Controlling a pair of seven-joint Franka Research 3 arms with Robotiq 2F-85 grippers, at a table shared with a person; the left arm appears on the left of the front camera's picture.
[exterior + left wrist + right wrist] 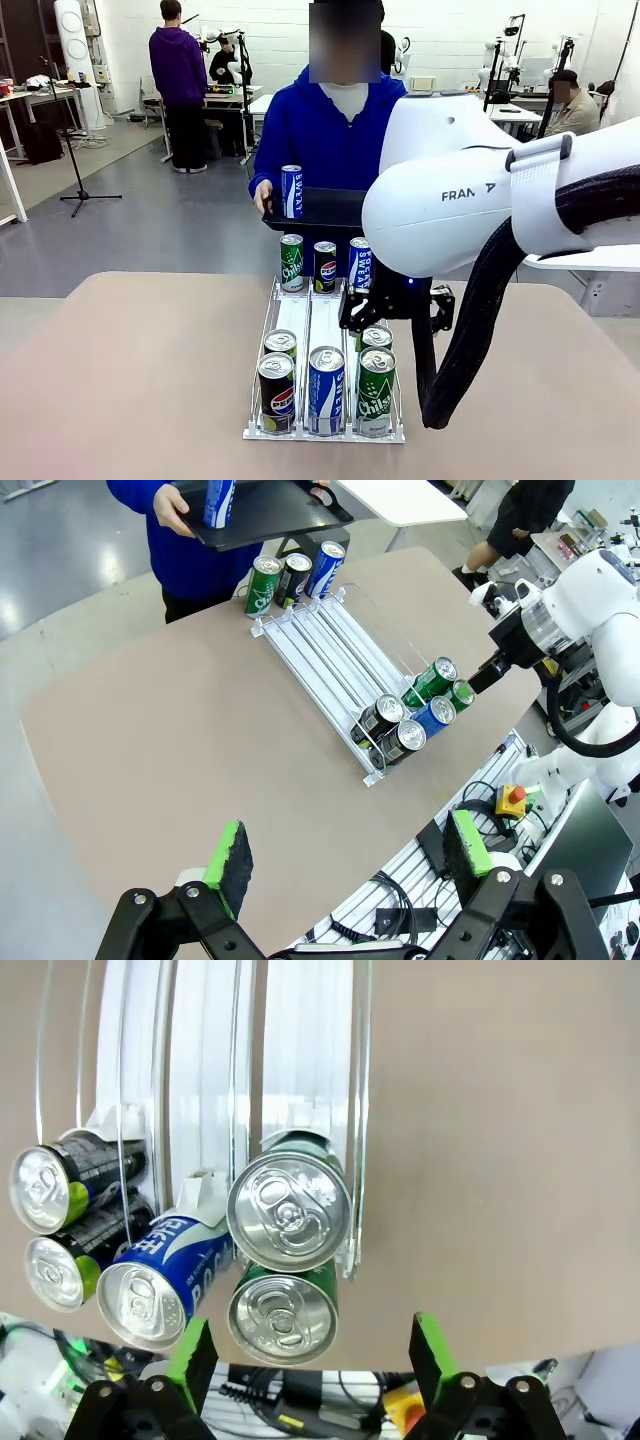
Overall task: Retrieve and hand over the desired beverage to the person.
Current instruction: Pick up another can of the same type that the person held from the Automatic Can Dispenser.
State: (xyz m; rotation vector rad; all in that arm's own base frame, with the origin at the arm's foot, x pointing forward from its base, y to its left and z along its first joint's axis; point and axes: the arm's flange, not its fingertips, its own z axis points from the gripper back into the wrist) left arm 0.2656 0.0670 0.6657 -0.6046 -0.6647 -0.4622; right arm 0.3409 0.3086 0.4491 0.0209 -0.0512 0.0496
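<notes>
Both spread wide, holding nothing. Right gripper point(312, 1345): hangs above the green cans point(290, 1210) at the near end of the rack point(325, 434), seemingly aligned for a grasp. Left gripper point(348, 858): hovers well clear. Blue can point(291, 192): stands on the tray point(330, 210) held by the person point(310, 130).

I get bright, even room light with soft shadows; the can tops point(290, 1210) glint, and both wrist views bow at the edges.

Glossy metal cans point(289, 1210), clear plastic rack point(310, 320), matt tan tabletop point(130, 380)
</notes>
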